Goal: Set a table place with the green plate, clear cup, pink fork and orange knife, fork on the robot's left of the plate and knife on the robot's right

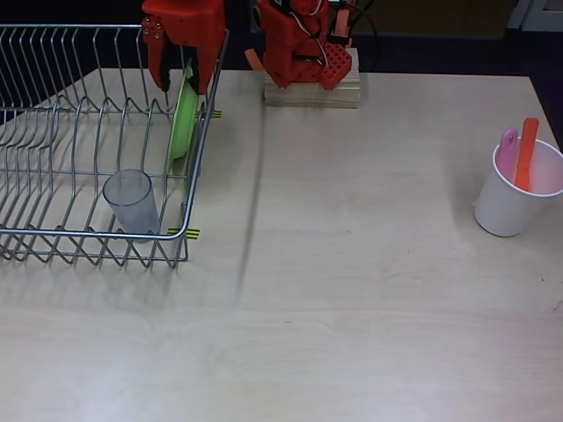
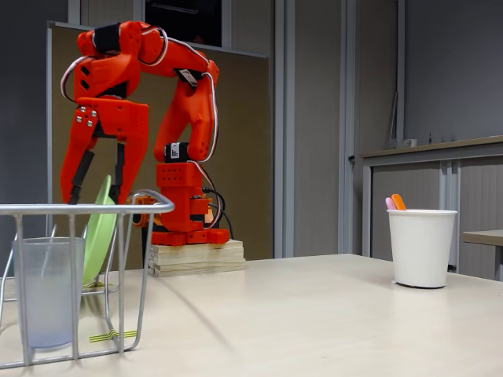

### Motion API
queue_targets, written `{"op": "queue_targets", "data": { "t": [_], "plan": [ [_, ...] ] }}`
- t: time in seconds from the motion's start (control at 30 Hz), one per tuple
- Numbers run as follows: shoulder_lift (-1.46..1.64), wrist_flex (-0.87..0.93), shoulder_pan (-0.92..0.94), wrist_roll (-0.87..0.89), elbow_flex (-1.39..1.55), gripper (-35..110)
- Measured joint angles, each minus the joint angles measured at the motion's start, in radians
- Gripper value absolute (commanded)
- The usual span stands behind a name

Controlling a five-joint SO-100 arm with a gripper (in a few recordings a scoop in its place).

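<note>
Pale wood table (image 1: 352, 290) before you holds nothing set yet. Your gripper (image 2: 98, 192) hangs spread astride the green plate (image 1: 182, 119), upright in the wire rack (image 1: 53, 237); the clear cup (image 1: 132, 202) stands there too. Pink fork (image 1: 508, 149) and orange knife (image 1: 526, 154) wait in the white cup (image 2: 422, 247). No readable writing.

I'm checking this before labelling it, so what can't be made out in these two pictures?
- Fork and knife: lower ends hidden inside the white cup, both views.
- Gripper: whether it touches the plate is unclear; arm body covers it overhead, rack wire crosses it in the fixed view.
- Rack's left part: cut off by both frames' edges.
</note>
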Motion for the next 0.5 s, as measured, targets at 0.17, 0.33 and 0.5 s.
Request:
{"op": "queue_targets", "data": {
  "t": [0.17, 0.33, 0.5],
  "plan": [
    [-0.012, 0.0, 0.0, -0.018, -0.023, 0],
    [0.009, 0.074, -0.006, -0.034, -0.084, 0],
    [0.089, 0.238, -0.032, -0.057, -0.221, 0]
  ]
}}
